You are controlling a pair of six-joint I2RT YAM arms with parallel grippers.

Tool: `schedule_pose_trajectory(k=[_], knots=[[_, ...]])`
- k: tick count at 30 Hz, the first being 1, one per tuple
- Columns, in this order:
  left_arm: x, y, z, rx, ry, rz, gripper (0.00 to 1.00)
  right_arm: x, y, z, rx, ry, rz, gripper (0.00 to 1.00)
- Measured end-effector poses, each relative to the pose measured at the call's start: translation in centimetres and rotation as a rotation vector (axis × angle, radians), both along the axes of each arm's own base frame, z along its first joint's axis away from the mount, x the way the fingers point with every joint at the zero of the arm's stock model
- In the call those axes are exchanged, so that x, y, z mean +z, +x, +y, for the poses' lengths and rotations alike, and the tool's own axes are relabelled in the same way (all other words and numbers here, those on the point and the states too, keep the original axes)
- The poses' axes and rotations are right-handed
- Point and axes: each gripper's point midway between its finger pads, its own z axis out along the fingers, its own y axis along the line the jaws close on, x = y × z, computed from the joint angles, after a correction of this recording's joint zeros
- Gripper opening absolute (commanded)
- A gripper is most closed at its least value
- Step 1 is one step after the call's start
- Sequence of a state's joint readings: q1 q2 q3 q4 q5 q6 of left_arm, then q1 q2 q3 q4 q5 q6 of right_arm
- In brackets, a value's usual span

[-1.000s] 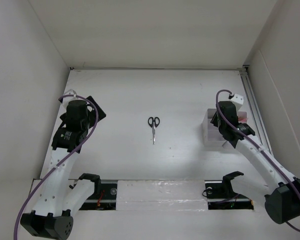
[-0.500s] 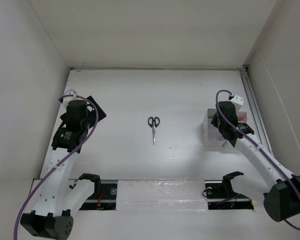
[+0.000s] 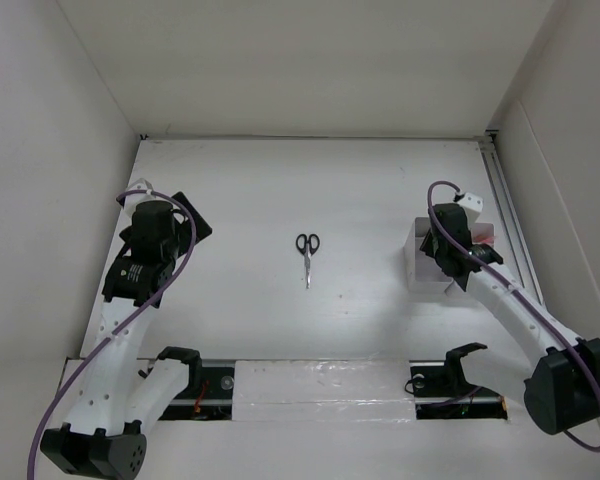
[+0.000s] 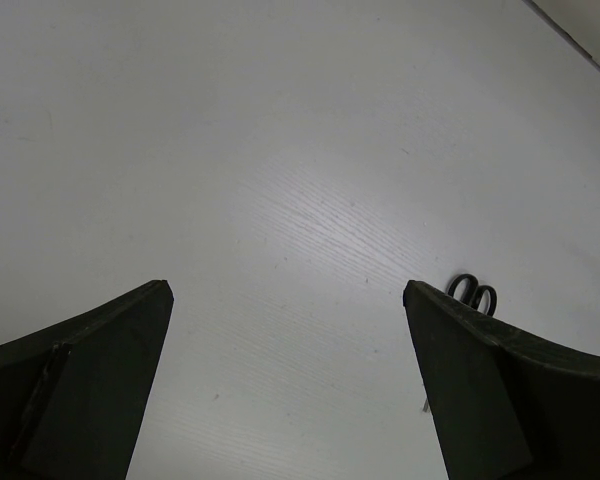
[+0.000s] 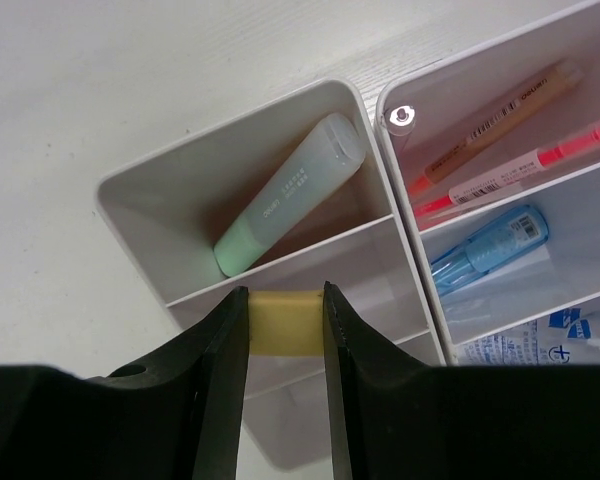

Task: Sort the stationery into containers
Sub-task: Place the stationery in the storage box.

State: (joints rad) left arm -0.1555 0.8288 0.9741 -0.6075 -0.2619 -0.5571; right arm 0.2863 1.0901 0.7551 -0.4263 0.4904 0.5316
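Note:
My right gripper (image 5: pixel 285 292) is shut on a small yellow eraser (image 5: pixel 285 325) and hovers over the containers (image 5: pixel 145 225), a cluster of white bins at the table's right (image 3: pixel 416 262). The eraser hangs above the compartment beside the one that holds a green marker (image 5: pixel 290 193). Neighbouring compartments hold thin orange pens (image 5: pixel 500 115), a blue marker (image 5: pixel 490 245) and a glue bottle (image 5: pixel 570 340). Black-handled scissors (image 3: pixel 307 255) lie mid-table, their handles peeking past my left gripper's right finger (image 4: pixel 475 293). My left gripper (image 4: pixel 285 290) is open over bare table at the left (image 3: pixel 183 220).
White walls enclose the table on the left, back and right. A rail (image 3: pixel 507 215) runs along the right edge behind the bins. The arm bases and a mounting bar (image 3: pixel 320 385) lie along the near edge.
The right gripper with the eraser has come down slightly over the bins, and its elbow has swung inward. The left arm and the scissors have not moved.

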Motion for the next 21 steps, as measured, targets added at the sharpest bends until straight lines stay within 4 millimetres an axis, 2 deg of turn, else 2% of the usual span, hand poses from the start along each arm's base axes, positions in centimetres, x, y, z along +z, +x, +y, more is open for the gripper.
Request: schedule_pose_trajectory(k=[7,10,12,15,16,18,21], knots=[[0.02,0.02,0.0,0.0,0.0,-0.001,1.0,-0.35,0.02,-0.01,0.001,0.004,0.012,0.05],[0.06,0.01,0.0,0.0,0.0,-0.003,1.0,-0.4,0.03,0.05,0.003,0.005,0.014,0.11],[0.13,-0.01,-0.01,0.0,-0.001,-0.006,1.0,-0.41,0.04,0.06,0.004,0.006,0.014,0.21],[0.3,-0.01,-0.04,-0.002,-0.003,-0.013,1.0,-0.54,0.06,0.09,0.004,0.005,0.018,0.31],[0.31,-0.01,-0.05,-0.003,-0.004,-0.014,1.0,-0.57,0.08,0.11,0.005,0.006,0.019,0.38],[0.31,-0.01,-0.08,-0.004,-0.005,-0.014,1.0,-0.57,0.13,0.15,0.005,0.008,0.017,0.38],[0.31,-0.01,-0.09,-0.004,-0.005,-0.014,1.0,-0.54,0.17,0.17,0.003,0.01,0.015,0.46]])
